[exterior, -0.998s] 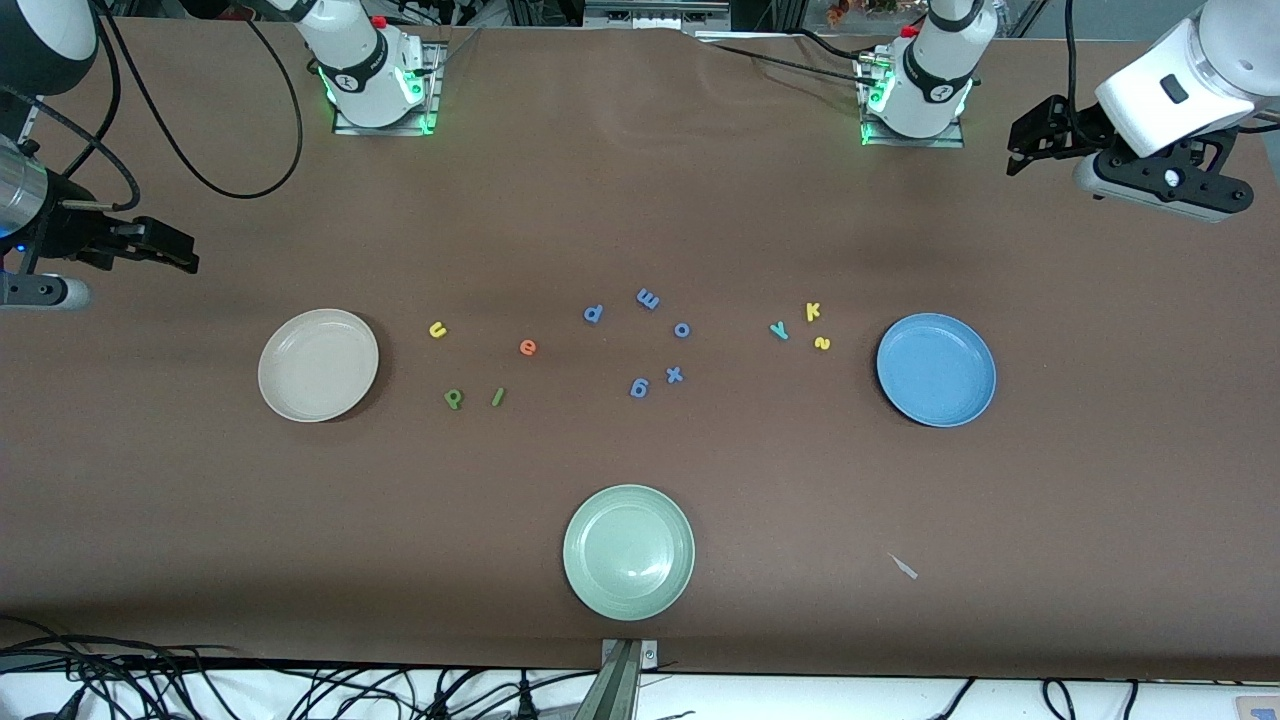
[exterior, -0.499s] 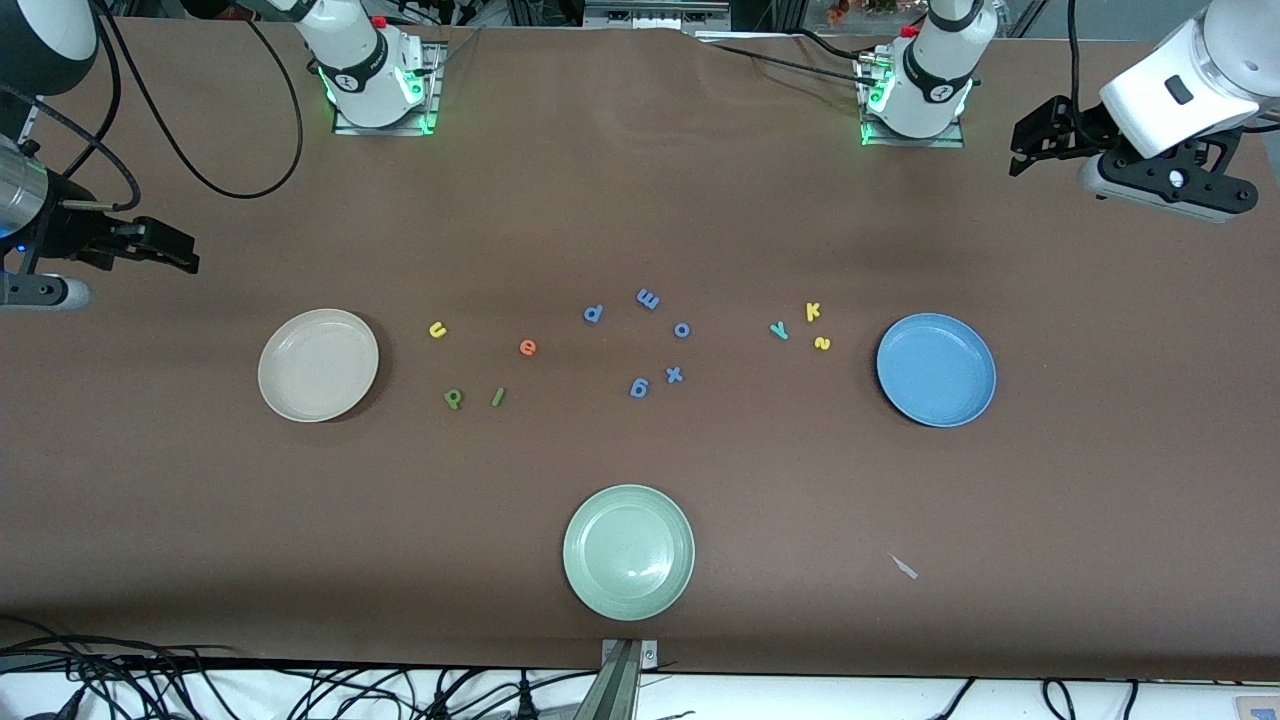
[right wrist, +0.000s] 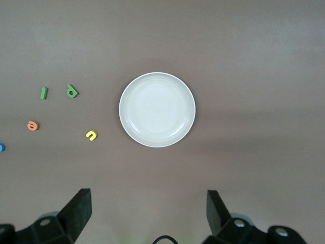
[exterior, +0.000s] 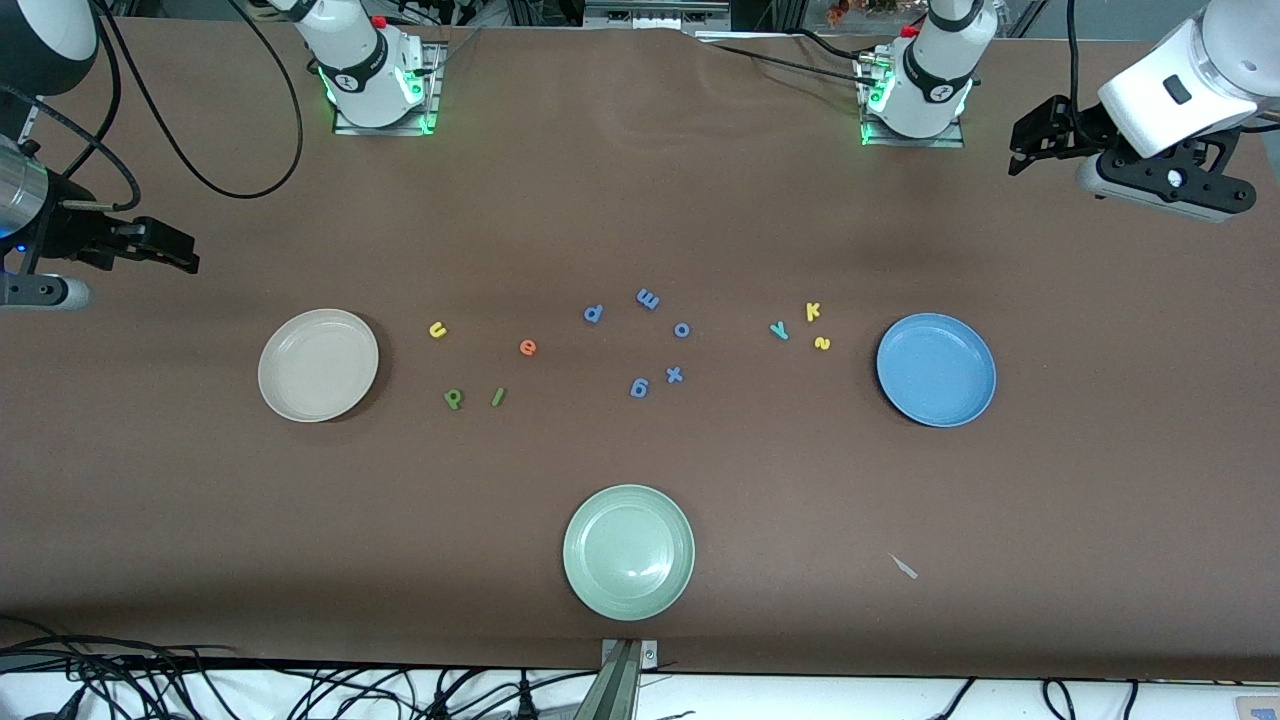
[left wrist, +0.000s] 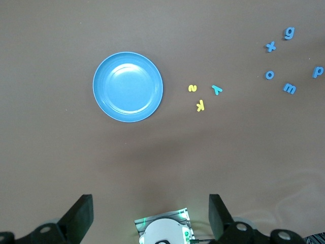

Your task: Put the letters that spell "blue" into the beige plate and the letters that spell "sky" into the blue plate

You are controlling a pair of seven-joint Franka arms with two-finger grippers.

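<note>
The beige plate lies bare toward the right arm's end. Beside it are the yellow u, orange e, dark green b and light green l. The blue plate lies bare toward the left arm's end, with the teal y, yellow k and yellow s beside it. My left gripper and right gripper hang open and empty, high over their own table ends.
Several periwinkle-blue letters lie between the two letter groups. A pale green plate sits nearest the front camera. A small scrap lies near it, toward the left arm's end. Black cables trail over the table near the right arm's base.
The left arm's hand has stayed in place over its end of the table. The right arm, letters and plates have not moved.
</note>
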